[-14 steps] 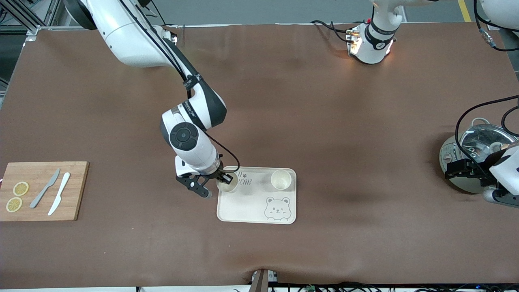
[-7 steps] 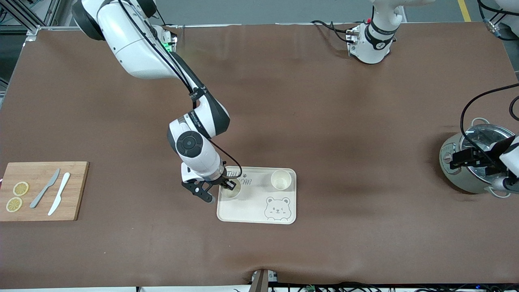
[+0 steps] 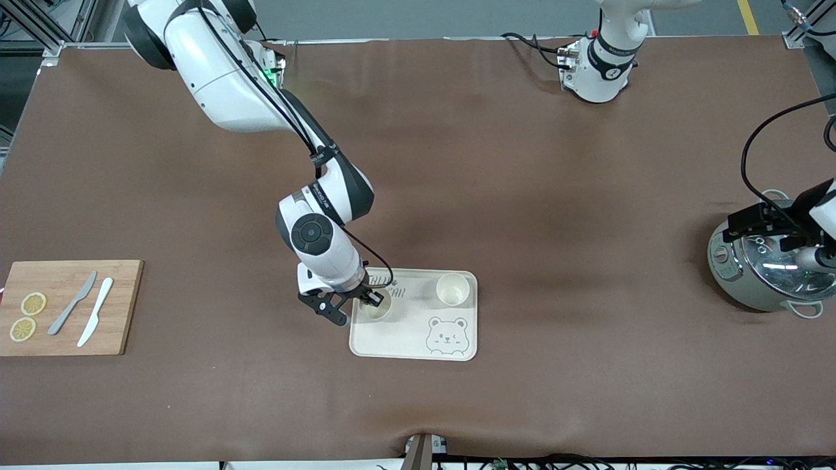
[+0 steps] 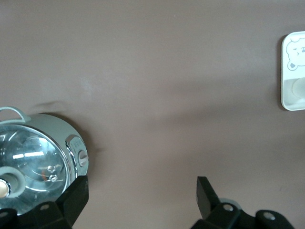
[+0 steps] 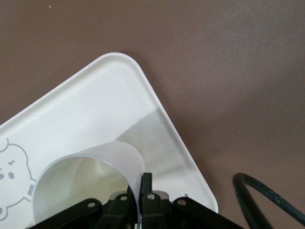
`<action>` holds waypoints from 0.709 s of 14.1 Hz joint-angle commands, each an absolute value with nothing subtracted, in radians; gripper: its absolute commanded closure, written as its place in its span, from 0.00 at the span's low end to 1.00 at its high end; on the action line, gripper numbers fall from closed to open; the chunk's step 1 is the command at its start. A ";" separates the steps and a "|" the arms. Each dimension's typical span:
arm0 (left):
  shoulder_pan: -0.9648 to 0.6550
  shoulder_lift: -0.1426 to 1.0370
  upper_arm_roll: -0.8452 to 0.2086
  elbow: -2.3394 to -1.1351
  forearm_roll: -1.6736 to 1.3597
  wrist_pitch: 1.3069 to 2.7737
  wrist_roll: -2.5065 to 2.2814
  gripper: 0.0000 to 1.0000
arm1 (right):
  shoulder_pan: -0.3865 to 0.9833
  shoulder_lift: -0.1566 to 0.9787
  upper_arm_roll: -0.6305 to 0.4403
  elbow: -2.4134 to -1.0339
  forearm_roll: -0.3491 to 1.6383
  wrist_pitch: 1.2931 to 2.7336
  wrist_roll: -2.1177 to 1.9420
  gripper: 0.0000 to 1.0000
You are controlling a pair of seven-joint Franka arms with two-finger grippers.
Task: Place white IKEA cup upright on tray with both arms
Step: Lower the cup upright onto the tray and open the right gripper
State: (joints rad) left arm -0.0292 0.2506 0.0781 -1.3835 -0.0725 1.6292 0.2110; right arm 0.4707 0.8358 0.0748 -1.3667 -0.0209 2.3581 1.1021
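The cream bear-face tray (image 3: 405, 339) lies mid-table. My right gripper (image 3: 369, 299) is shut on the rim of a white cup (image 3: 377, 308), held mouth up at the tray's corner toward the right arm's end. I cannot tell whether the cup rests on the tray. In the right wrist view the gripper (image 5: 140, 183) pinches the cup wall (image 5: 90, 176) over the tray (image 5: 109, 90). A second white cup (image 3: 452, 289) stands upright on the tray. My left gripper (image 3: 764, 225) is open and empty over the silver pot, and its wrist view (image 4: 143, 183) shows the jaws wide apart.
A silver lidded pot (image 3: 771, 274) stands at the left arm's end and shows in the left wrist view (image 4: 33, 162). A wooden cutting board (image 3: 65, 307) with two knives and lemon slices lies at the right arm's end. The tray's edge shows in the left wrist view (image 4: 291, 71).
My right gripper has lowered the cup over the tray's corner. My left gripper has shifted over the pot toward the robots' side.
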 commanded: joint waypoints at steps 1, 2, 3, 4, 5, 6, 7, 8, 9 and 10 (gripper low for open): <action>-0.028 0.134 0.075 -1.528 -0.092 1.680 0.202 0.00 | 0.488 0.862 0.057 -1.328 -0.043 2.361 1.134 1.00; -0.028 0.114 0.075 -1.540 -0.091 1.680 0.202 0.00 | 0.491 0.865 0.055 -1.328 -0.043 2.361 1.134 1.00; -0.028 0.094 0.075 -1.551 -0.089 1.677 0.201 0.00 | 0.492 0.870 0.055 -1.328 -0.046 2.362 1.134 1.00; -0.026 0.072 0.075 -1.568 -0.089 1.677 0.201 0.00 | 0.492 0.870 0.055 -1.328 -0.048 2.362 1.134 1.00; -0.028 0.051 0.075 -1.591 -0.089 1.675 0.201 0.00 | 0.492 0.870 0.055 -1.328 -0.048 2.362 1.135 1.00; -0.028 0.031 0.075 -1.609 -0.086 1.677 0.192 0.00 | 0.491 0.870 0.055 -1.328 -0.046 2.362 1.138 1.00; -0.028 0.011 0.075 -1.627 -0.084 1.677 0.186 0.00 | 0.491 0.868 0.055 -1.328 -0.048 2.362 1.147 0.78; -0.028 -0.006 0.075 -1.640 -0.081 1.675 0.183 0.00 | 0.491 0.870 0.055 -1.328 -0.048 2.362 1.149 0.59; -0.028 -0.024 0.075 -1.658 -0.080 1.677 0.172 0.00 | 0.491 0.868 0.055 -1.328 -0.048 2.362 1.149 0.38; -0.029 -0.037 0.075 -1.672 -0.078 1.678 0.167 0.00 | 0.491 0.868 0.055 -1.328 -0.048 2.362 1.149 0.29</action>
